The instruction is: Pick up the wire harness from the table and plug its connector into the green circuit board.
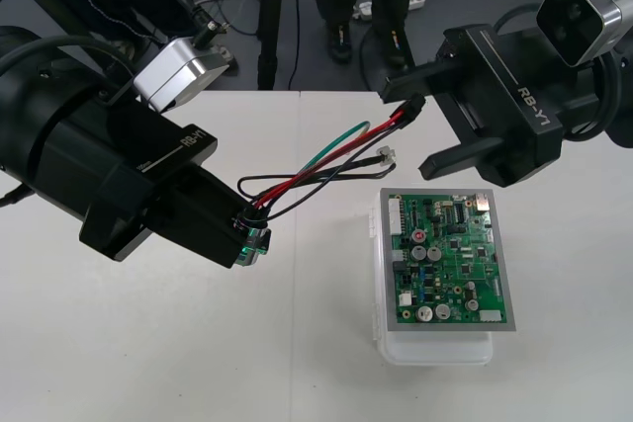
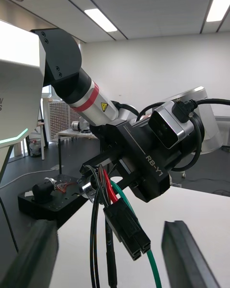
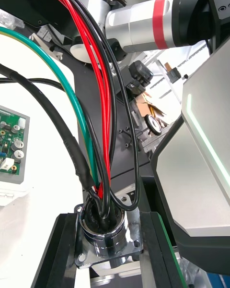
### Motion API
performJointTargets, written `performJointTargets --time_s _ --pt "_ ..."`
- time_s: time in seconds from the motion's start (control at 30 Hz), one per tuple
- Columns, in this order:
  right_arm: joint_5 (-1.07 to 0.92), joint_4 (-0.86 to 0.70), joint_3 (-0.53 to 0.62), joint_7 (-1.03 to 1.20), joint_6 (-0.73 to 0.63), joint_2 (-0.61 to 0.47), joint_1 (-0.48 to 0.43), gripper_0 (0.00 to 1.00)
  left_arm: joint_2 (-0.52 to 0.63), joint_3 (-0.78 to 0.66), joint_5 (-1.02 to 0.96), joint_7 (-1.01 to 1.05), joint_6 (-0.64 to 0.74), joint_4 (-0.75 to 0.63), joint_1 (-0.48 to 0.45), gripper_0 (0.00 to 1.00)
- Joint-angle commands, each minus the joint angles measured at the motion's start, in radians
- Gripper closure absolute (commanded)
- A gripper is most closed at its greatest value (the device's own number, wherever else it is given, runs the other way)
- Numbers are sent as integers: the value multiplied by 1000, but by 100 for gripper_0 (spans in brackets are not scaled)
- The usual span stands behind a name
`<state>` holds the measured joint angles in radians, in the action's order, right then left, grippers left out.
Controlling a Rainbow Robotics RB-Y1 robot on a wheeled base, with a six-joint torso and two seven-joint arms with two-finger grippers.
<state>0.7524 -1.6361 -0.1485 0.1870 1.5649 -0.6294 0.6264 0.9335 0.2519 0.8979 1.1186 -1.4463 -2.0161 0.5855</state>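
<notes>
- Gripping the round metal socket (image 3: 102,226) by its flange, the left gripper (image 1: 251,242) is closed on that end of the harness (image 1: 315,170). It holds it above the table (image 1: 148,363), a little left of the middle.
- In the left wrist view its black fingers (image 3: 53,257) press against the flange from both sides, with the socket upright between them.
- From the socket, the red, black and green wires (image 3: 96,81) rise in a loose bundle and run to the right and far side, clear of the table top.
- The small black plug (image 2: 127,234) hangs at the wires' far right end, up in the air.
- The right gripper (image 1: 407,129) stands at the far right with its fingers (image 2: 182,254) spread wide. The plug sits in the gap between them, and in the right wrist view it touches neither.
- One thin black lead ends in a small pale connector (image 1: 387,155), just on the near side of the plug and loose in the air.
- The green circuit board (image 1: 450,254) lies flat on its white base (image 1: 435,351), on the right part of the table. It is on the near side of the right gripper and apart from the plug.
</notes>
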Motion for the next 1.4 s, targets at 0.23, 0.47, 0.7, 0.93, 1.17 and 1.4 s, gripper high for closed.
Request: performJointTargets --time_s 0.23,0.47,0.7,0.93,1.17,1.4 --pt "-22 -40 -16 -69 6 -30 -5 100 -15 10 -2 -54 49 -33 45 100" --pt "-22 -40 -14 -66 6 -32 -7 100 -15 10 -7 -52 49 -33 43 100" --pt "-22 -36 -16 -61 6 -38 -7 100 -13 10 -7 -56 49 -32 43 100" --pt "-22 -34 -16 -64 6 -38 -7 100 -13 9 -8 -52 50 -32 43 12" --pt "-22 -34 -16 -67 6 -41 -7 100 -13 10 -7 -51 49 -32 42 0" --pt "-21 -34 -16 -60 6 -53 -10 100 -13 10 -2 -56 60 -32 40 0"
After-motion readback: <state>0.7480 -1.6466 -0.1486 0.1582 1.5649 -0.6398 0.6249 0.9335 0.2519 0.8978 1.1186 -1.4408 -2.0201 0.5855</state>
